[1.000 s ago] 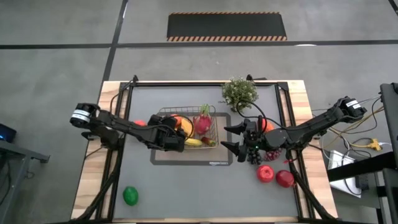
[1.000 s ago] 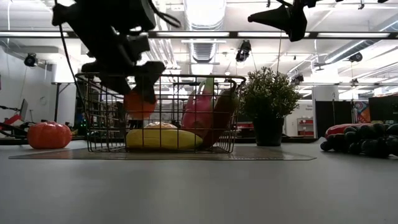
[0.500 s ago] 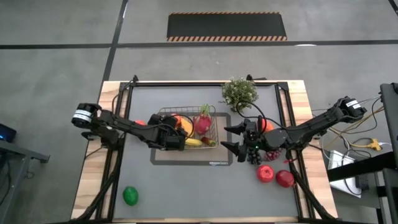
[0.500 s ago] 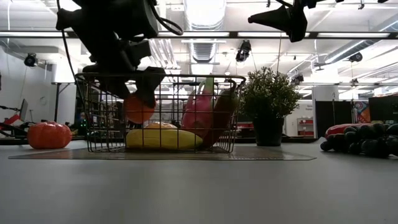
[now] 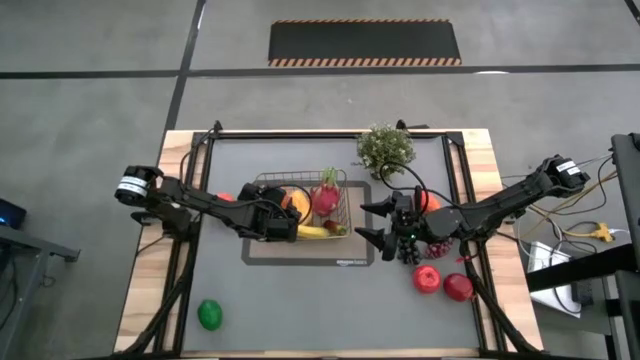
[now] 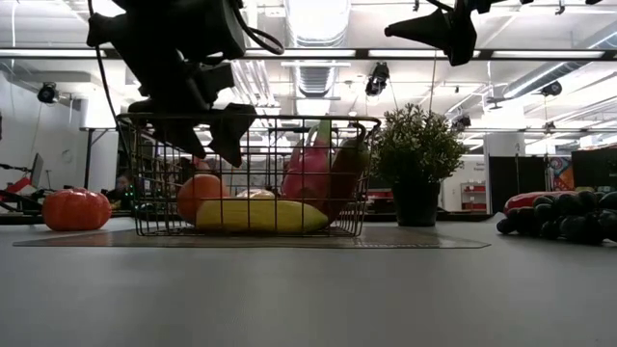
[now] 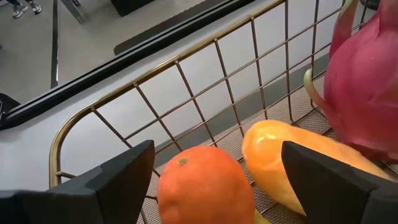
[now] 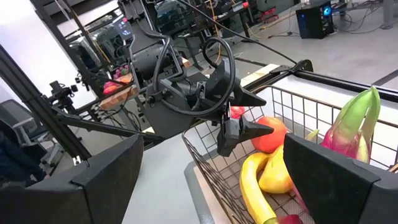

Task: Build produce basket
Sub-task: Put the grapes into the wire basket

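Observation:
The wire basket [image 5: 300,176] stands on the dark mat at mid-table. It holds a pink dragon fruit [image 5: 325,198], a yellow banana [image 5: 315,229], a yellow-orange mango [image 7: 292,162] and an orange [image 7: 205,186]. The orange rests on the basket floor [image 6: 200,198], near the left end. My left gripper [image 6: 207,135] hangs open just above the orange, touching nothing, with its fingers at rim height. My right gripper [image 5: 378,222] is open in the air right of the basket, high above the table in the low view [image 6: 439,29].
A potted plant [image 5: 385,148] stands beyond the basket's right end. Dark grapes [image 5: 437,248], two red apples [image 5: 427,278] [image 5: 458,288] and an orange-red fruit [image 5: 428,200] lie under the right arm. A lime [image 5: 210,314] lies near-left, and a red fruit [image 6: 75,209] left of the basket.
The orange was between my left gripper's fingers at rim height. It has come free and dropped onto the basket floor beside the banana. The left gripper has stayed above it, and the right arm has kept still.

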